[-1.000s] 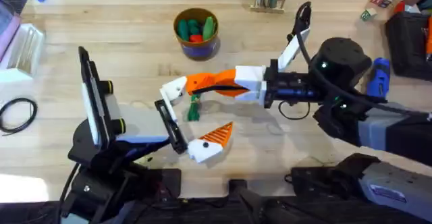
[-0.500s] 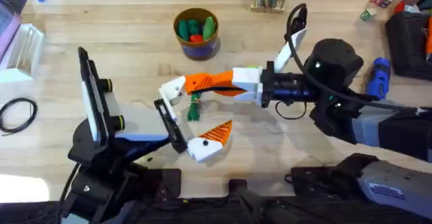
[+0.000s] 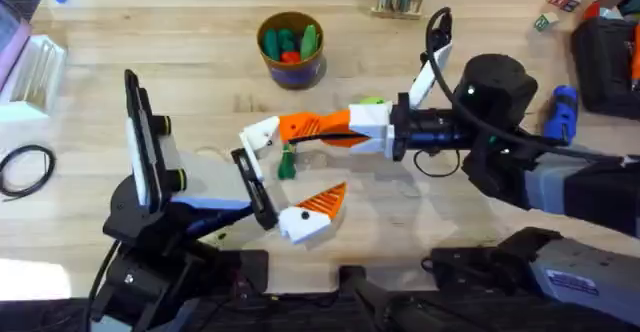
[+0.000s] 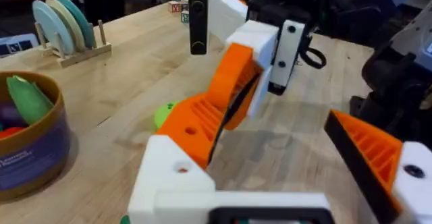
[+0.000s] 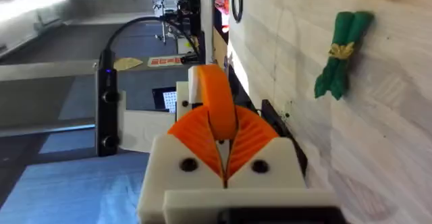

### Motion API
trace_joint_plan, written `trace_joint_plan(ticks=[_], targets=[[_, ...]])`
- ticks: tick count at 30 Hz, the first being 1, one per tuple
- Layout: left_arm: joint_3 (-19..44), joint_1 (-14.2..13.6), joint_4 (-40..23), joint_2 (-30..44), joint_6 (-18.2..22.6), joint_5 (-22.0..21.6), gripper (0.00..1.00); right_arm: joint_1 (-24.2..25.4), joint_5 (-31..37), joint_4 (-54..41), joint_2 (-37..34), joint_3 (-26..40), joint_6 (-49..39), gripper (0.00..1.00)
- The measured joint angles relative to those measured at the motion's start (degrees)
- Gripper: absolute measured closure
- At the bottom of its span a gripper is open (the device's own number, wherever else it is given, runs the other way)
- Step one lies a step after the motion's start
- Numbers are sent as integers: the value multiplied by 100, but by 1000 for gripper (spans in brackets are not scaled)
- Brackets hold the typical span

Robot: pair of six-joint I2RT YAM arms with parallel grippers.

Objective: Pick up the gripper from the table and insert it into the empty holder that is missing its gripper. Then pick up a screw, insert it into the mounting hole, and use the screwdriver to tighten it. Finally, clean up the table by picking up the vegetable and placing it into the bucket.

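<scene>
The vegetable (image 3: 287,161), a slim dark-green bundle with a yellow tie, lies flat on the table (image 3: 200,72), near the middle of the planks. In the right wrist view it (image 5: 341,54) rests free on the wood, nothing touching it.

Just beyond the vegetable, on its far side, the right gripper (image 3: 300,129) reaches in from the right. Its two orange wedge pads are closed on the orange-and-white finger piece at the left gripper; the right wrist view (image 5: 217,119) shows the ribbed wedges meeting along one seam. A white block (image 3: 259,132) sits at the tip of the orange pads, just up and left of the vegetable.

On the near side of the vegetable is the left gripper (image 3: 285,192). Its fingers stand well apart: one a white block with an orange wedge up and left of the vegetable, the other a white block with an orange ribbed wedge (image 3: 322,201) below and right of the vegetable. Nothing lies between them.

Farther back from the vegetable, toward the table's far edge, stands the bucket (image 3: 291,48), blue outside with a tan-yellow rim. It holds several toy pieces, green and red ones among them. In the left wrist view (image 4: 27,140) a green piece leans against its inner wall.

Well to the right of the vegetable, past the right arm, the blue screwdriver (image 3: 561,114) lies on the table.
</scene>
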State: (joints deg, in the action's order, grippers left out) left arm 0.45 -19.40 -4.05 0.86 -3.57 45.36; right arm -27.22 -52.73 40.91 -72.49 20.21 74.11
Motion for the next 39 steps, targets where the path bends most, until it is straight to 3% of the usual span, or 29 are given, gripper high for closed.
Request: trace_joint_plan(ticks=[24, 31, 39], targets=[[0, -28, 0, -24, 144, 138, 15, 351, -395, -228, -76, -9, -129, 993], [0, -28, 1, -24, 163, 138, 14, 351, -439, 752, -75, -15, 140, 993], [0, -26, 2, -22, 163, 117, 14, 291, -433, 464, -76, -15, 281, 993]])
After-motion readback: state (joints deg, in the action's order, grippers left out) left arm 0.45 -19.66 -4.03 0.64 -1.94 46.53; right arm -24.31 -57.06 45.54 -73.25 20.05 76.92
